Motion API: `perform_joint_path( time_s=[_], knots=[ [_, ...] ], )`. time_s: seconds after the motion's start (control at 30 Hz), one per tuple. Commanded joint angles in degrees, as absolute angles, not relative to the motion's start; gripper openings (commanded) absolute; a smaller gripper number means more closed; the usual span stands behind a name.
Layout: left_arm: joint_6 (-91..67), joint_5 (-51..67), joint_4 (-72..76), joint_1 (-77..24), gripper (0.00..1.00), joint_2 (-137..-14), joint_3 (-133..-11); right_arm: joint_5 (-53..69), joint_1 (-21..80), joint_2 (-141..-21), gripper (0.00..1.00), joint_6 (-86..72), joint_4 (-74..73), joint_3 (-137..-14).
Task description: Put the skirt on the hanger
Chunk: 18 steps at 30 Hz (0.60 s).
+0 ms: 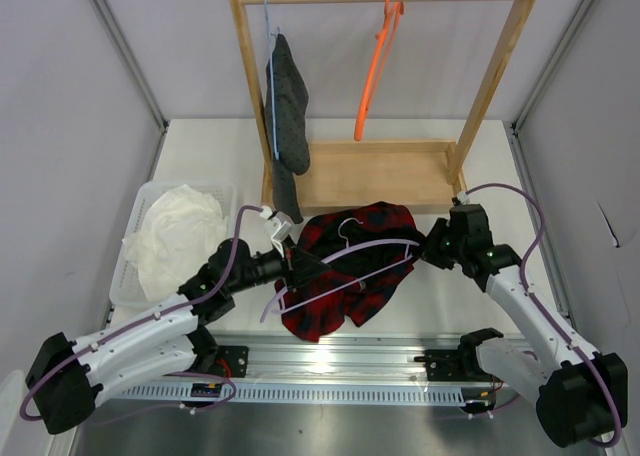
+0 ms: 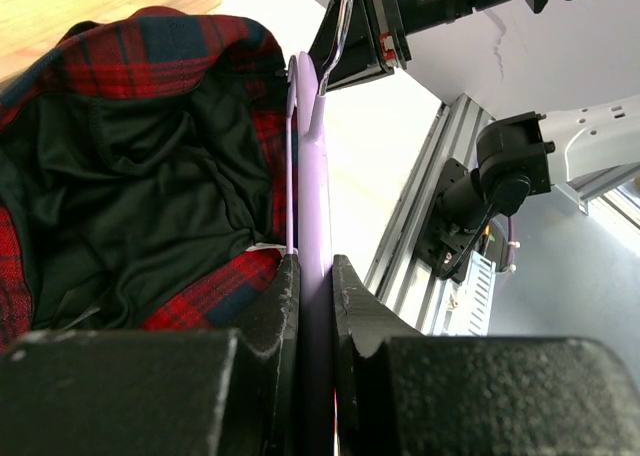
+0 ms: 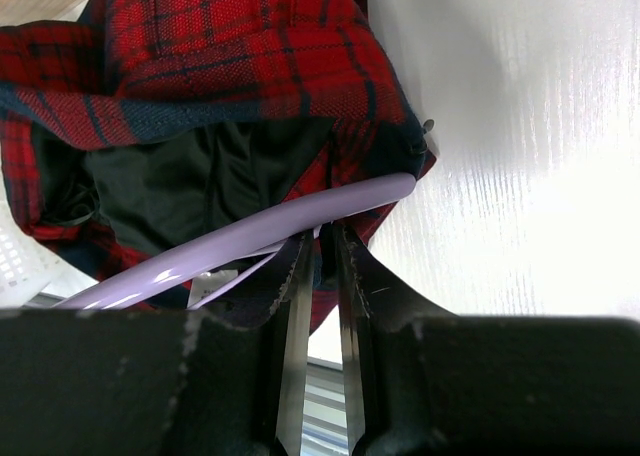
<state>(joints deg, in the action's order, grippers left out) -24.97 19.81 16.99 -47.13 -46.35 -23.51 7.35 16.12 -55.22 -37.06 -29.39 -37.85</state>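
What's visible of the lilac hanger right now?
The hanger is thin, glossy, pale lilac plastic with a silvery metal hook at mid-span. It is held up at an angle across the red plaid skirt, touching the fabric. The left hand is clamped partway along one arm, near the hook, and the right hand pinches the skirt's edge by the other end. Whether either end sits inside the skirt is unclear.

Three hangers [image 1: 380, 244] [image 1: 375, 66] [image 1: 269, 21], one skirt [image 1: 320, 316]

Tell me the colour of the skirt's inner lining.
The lining is black; the left wrist view shows it best.
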Motion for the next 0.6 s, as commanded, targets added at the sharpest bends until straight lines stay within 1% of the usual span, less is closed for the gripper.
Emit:
perform_joint_path(
  time_s=[0.0, 0.33, 0.57],
  knots=[
    [-24.2, 21.3, 21.4, -47.3, 0.0, -46.2, -27.1, 5.0, 16.7, -55.6, 0.2, -36.4, -27.5, -39.5],
    [-24.1, 21.5, 21.4, -47.3, 0.0, -47.7, -28.0, 0.2, 19.7, -55.4, 0.2, -34.8, -29.4, -41.9],
    [-24.1, 21.5, 21.4, -47.4, 0.0, -49.1, -29.0, -1.5, 20.3, -53.4, 0.24, -34.5, -29.7, -41.9]
  ],
)
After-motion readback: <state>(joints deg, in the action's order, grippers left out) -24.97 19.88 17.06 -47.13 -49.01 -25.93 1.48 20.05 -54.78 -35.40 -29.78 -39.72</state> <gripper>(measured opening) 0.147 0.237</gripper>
